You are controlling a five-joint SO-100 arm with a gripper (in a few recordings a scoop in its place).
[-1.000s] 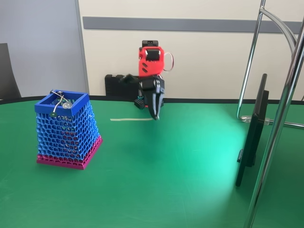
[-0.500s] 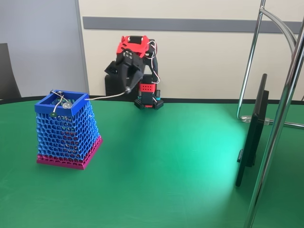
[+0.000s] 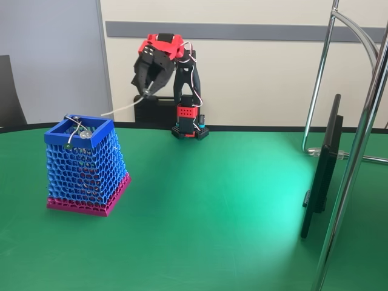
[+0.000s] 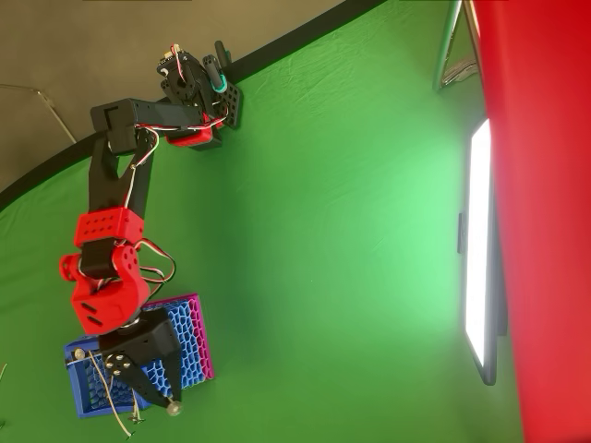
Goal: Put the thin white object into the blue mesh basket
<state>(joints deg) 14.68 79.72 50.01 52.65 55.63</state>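
**Stick held aloft near the basket**

The jaws of the gripper (image 3: 144, 92) were clenched on one end of the thin white object (image 3: 119, 109), which slanted down to the left in the fixed view, its free end in the air above the blue mesh basket (image 3: 102, 127). The basket stood on the green worktop (image 3: 212, 206); the overhead view showed the gripper (image 4: 152, 406) over it.

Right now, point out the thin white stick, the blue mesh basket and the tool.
Thin, slightly curved white stick (image 3: 121, 108): fixed view, mid-shaft.
Tapered blue honeycomb-mesh basket with magenta base band (image 3: 97, 124): fixed view, solid blue rim.
Black two-finger tool (image 3: 144, 94): fixed view, between the fingertips pinching the stick.
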